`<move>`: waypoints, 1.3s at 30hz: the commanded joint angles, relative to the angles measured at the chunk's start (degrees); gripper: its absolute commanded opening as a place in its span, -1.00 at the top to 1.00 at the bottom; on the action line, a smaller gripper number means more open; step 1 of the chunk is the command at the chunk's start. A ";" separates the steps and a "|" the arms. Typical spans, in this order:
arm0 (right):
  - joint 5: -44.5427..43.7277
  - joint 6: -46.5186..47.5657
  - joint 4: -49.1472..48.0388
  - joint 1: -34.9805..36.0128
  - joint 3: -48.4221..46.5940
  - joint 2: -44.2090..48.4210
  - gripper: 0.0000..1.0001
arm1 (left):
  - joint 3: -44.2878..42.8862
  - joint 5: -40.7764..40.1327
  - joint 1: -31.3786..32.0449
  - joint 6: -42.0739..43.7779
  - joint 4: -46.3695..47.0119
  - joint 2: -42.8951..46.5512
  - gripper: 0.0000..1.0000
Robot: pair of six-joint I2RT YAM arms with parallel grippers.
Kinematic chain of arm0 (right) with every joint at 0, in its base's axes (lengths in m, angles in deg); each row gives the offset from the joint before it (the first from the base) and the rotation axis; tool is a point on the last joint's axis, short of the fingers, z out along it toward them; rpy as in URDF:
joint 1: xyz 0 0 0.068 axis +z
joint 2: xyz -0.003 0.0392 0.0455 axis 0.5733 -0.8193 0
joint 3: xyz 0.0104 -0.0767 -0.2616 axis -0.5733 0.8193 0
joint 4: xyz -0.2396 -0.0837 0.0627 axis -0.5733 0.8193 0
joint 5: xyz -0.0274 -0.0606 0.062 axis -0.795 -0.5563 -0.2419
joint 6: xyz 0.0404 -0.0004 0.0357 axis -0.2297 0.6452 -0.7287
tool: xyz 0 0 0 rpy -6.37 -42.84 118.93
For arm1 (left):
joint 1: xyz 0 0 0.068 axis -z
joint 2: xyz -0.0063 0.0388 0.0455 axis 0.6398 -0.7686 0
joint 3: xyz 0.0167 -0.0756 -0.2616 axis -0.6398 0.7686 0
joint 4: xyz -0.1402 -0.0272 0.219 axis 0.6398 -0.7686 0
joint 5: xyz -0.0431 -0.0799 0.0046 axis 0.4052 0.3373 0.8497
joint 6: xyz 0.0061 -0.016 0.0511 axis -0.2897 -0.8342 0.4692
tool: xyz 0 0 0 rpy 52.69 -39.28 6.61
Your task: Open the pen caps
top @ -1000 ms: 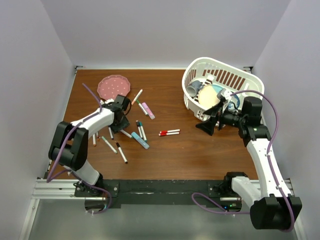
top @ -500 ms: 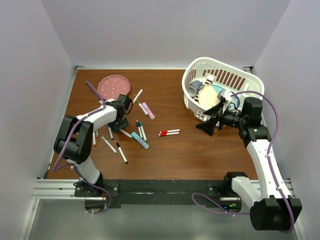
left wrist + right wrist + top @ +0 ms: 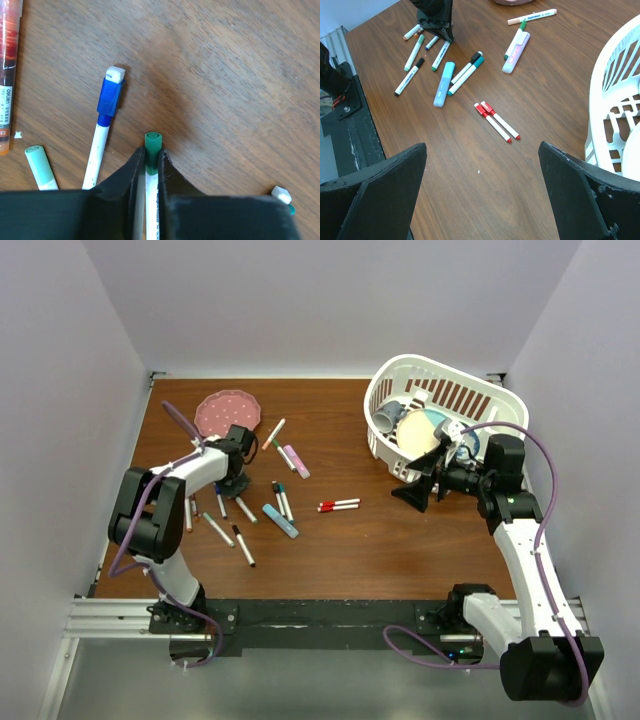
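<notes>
Right, nearest the bases a black-capped marker (image 3: 243, 546) lies on the brown surface (image 3: 400, 560), with a red-capped pair (image 3: 339, 505) farther in. Then the left claw (image 3: 151, 156) is clamped on a white marker (image 3: 151, 205), its green cap (image 3: 153, 142) still on and poking past the fingertips, a blue cap (image 3: 110, 96) on the marker just beside. Farther back the right claw (image 3: 481, 146) is wide apart, holding nothing, beside the white basket (image 3: 430, 361).

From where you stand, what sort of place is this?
Probably a robot test bench: a wooden table boxed in by plain walls, a left arm and right arm bolted to a rail at its near edge, and scattered markers.
</notes>
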 commanded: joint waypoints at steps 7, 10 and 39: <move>4.12 1.90 -0.42 -0.15 0.42 0.50 -0.97 | -0.31 -4.07 -0.87 3.27 4.42 10.67 1.00; 5.78 1.90 -0.51 -0.15 0.51 0.41 -0.97 | 2.40 -0.12 -0.87 6.69 10.03 17.26 1.00; -27.08 -20.77 -2.79 37.56 -20.76 -30.00 -0.97 | 30.63 20.64 22.06 -8.59 70.70 35.56 1.00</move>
